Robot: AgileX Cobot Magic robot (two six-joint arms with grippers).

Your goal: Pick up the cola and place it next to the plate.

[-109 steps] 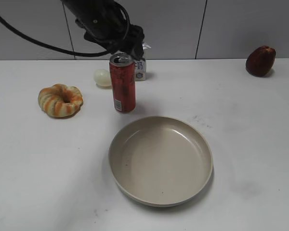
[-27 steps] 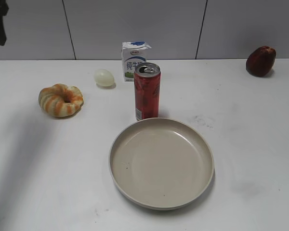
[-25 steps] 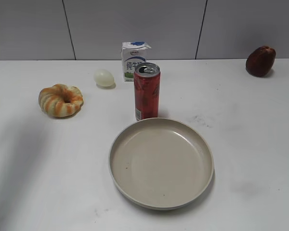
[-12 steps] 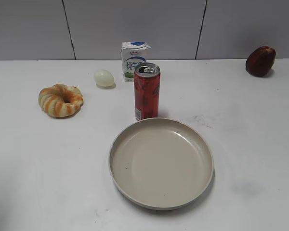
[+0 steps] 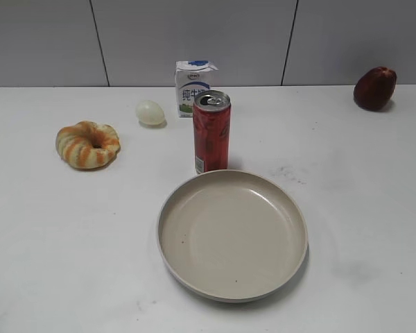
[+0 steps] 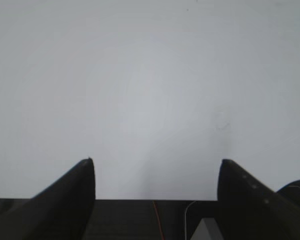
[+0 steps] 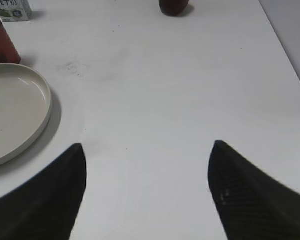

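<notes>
The red cola can [image 5: 211,132] stands upright on the white table, right behind the far rim of the beige plate [image 5: 194,267]. The can's side shows at the top left of the right wrist view [image 7: 2,42], with the plate's rim [image 7: 46,107] below it. Neither arm shows in the exterior view. My left gripper [image 6: 155,162] is open and empty over bare table near the table edge. My right gripper [image 7: 147,147] is open and empty over bare table to the right of the plate.
A white-and-blue milk carton [image 5: 193,88] stands behind the can; it also shows in the right wrist view [image 7: 12,10]. An egg [image 5: 150,112] and a striped bread ring [image 5: 87,144] lie at the left. A dark red fruit [image 5: 374,88] sits at the far right.
The left arm let go of the can and pulled away to the left, out of the exterior view. The can stands nearer the plate than 4.4 s ago.
</notes>
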